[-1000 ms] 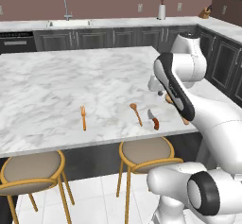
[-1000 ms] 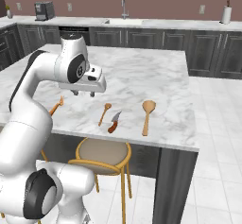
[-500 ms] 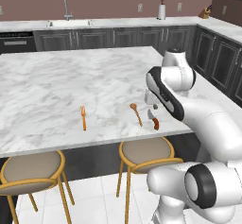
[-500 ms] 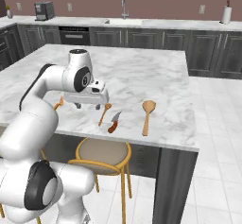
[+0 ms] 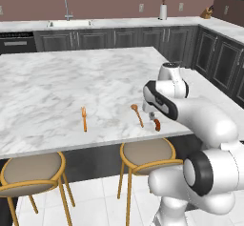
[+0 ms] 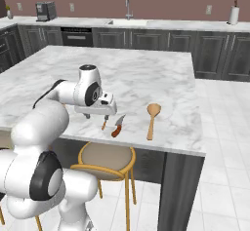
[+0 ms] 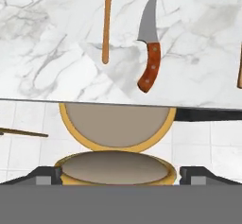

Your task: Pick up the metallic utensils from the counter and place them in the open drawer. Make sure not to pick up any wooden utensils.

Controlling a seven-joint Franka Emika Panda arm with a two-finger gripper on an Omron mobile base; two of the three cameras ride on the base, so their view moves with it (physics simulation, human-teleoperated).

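Arm is reaching low over the near edge of the table, elbow bent, forearm folding back toward the base, hand hanging just above the marble. In the right base view the gripper is pointing down w/ both tips showing apart, so jaws standing wide, nothing between them. Hand cam is looking along the table edge & down onto a round stool below.

Knife is lying flat on the table near the front edge, silver blade pointing away from the edge, brown handle toward it; in the right base view the knife is sitting just right of the gripper, not touching. Small wooden spoon is lying beside the knife, parallel-ish, apart from it. Bigger wooden spoon is lying further right. Wooden fork is lying well off to the left of the arm, near the same edge. Can't tell where the drawer is.
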